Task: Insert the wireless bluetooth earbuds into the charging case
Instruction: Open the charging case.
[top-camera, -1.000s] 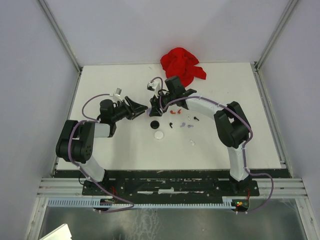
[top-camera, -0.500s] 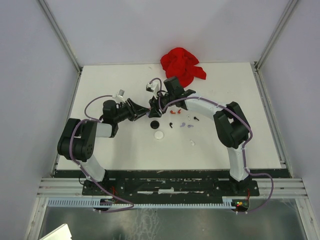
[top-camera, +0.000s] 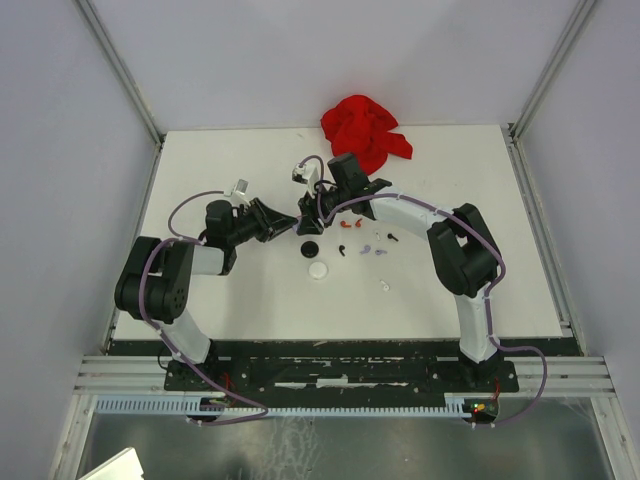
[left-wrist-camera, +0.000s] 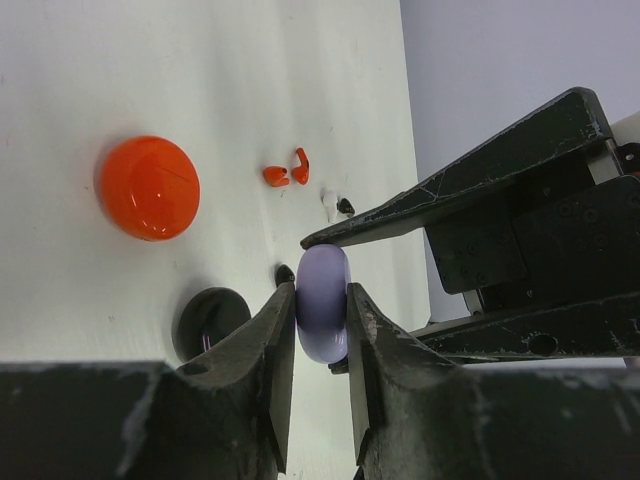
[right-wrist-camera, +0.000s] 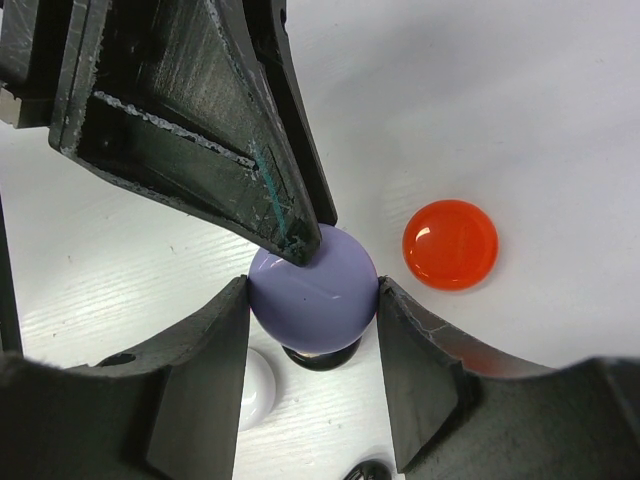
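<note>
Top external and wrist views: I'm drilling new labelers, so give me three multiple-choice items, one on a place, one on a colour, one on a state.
1. The red cloth lies: A at the table's far edge; B beside the arm bases; C under the left arm.
2. The disc in the left gripper is: A orange; B lilac; C black.
3. The left gripper is: A wide open; B shut on the disc; C shut on nothing.
Key: 1 A, the top view shows it there. 2 B, lilac shows between the fingers. 3 B, both fingers press its faces.
</note>
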